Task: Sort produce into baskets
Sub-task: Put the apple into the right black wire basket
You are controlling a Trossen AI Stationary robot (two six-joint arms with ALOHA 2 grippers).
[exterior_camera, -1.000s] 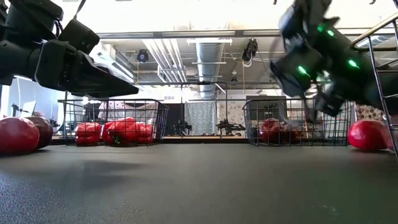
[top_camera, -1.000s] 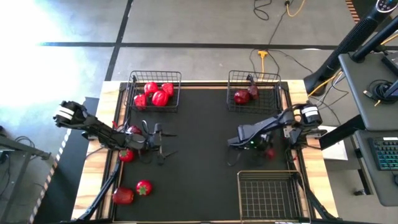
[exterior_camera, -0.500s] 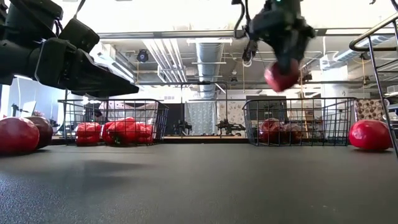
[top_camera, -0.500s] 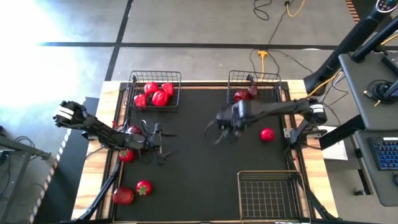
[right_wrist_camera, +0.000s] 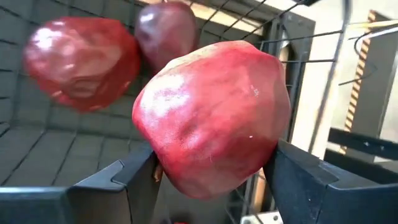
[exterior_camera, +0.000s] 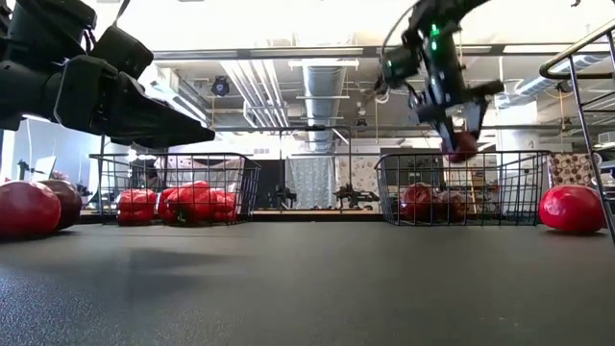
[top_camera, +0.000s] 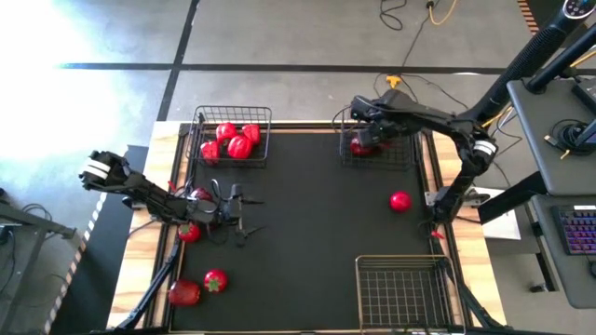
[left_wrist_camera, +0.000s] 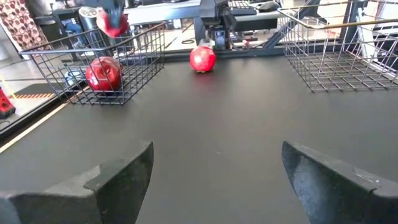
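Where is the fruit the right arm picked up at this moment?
The dark red fruit is clamped in the right tool, above the far right basket, which already holds two similar fruits.

A black-matted table (top_camera: 298,233) carries three wire baskets (top_camera: 233,135) and several loose red fruits (top_camera: 399,201).

i see a dark red fruit (right_wrist_camera: 211,118) clamped in the right gripper (top_camera: 365,140) above the far right basket (top_camera: 380,160), which holds two more. the far left basket (top_camera: 233,160) holds red peppers (top_camera: 235,142). the near right basket (top_camera: 402,290) sits empty. a loose fruit (top_camera: 400,201) lies on the mat; tomatoes (top_camera: 215,280) lie by the left edge.
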